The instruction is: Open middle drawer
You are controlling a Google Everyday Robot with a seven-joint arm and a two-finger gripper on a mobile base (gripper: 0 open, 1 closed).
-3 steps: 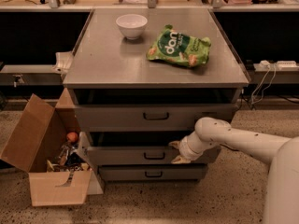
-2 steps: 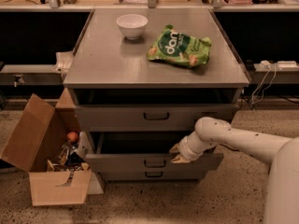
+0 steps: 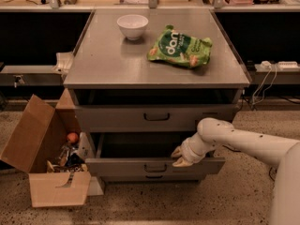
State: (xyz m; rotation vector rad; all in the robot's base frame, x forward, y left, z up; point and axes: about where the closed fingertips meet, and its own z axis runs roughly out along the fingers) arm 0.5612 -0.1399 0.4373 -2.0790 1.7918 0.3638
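The grey cabinet has three drawers in the camera view. The middle drawer stands pulled out toward me, its dark inside showing behind the front. Its small dark bar handle is at the centre. My gripper is at the top edge of the drawer front, right of the handle, on the end of my white arm that comes in from the right. The top drawer is pushed in. Only a thin strip of the bottom drawer shows below the middle drawer.
A white bowl and a green snack bag lie on the cabinet top. An open cardboard box with clutter stands on the floor at the left, next to the drawer's left corner. Cables and a power strip are at the right.
The middle drawer has slid further out toward me, and the gripper has moved out with its front edge.
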